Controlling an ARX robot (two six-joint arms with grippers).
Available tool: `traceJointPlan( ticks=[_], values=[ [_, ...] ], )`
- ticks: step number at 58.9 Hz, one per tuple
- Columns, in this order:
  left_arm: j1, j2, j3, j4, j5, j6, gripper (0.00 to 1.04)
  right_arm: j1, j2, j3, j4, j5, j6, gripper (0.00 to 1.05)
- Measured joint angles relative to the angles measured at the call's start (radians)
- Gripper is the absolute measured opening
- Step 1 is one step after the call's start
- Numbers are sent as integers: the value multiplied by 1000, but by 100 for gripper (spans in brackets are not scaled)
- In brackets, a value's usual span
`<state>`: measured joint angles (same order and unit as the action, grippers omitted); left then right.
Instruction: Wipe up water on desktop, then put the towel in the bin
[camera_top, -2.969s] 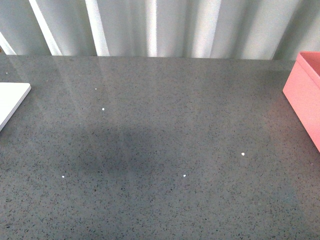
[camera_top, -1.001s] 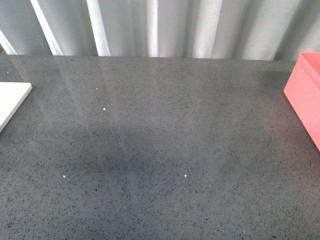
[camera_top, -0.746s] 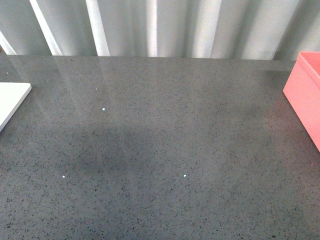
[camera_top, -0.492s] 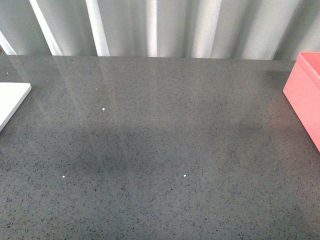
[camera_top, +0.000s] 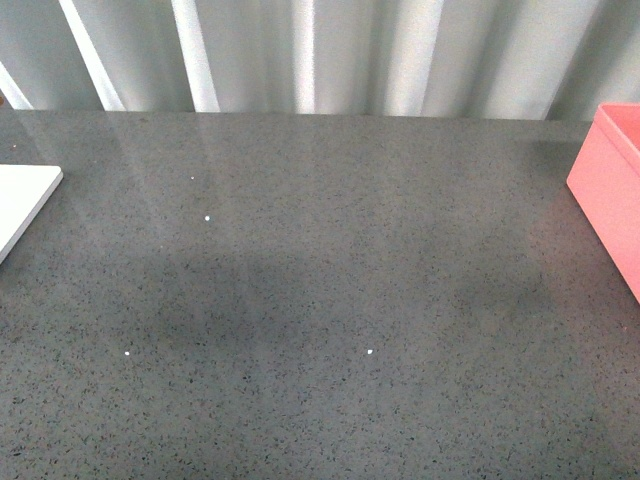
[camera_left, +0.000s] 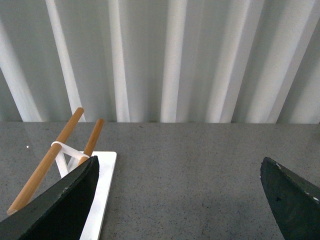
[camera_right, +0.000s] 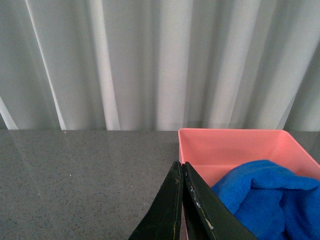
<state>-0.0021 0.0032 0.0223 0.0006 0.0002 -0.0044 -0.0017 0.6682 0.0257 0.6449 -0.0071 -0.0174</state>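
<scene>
The bin sits in the lower right of the right wrist view with the towel bunched up inside it. The front view only catches a slice of the bin's wall at the right edge, cut off, so you can't see the towel there. The right gripper has its fingers pressed together on nothing. The left gripper is spread wide over the desktop. A white board with wooden rods shows properly only in the left wrist view.
</scene>
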Motion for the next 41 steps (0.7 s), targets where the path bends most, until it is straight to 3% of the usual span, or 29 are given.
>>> traceJointPlan(
  ticks=[41],
  values=[
    [0,0,0,0,0,0,98,0,-385,-3,-359,3,5,3]
  ],
)
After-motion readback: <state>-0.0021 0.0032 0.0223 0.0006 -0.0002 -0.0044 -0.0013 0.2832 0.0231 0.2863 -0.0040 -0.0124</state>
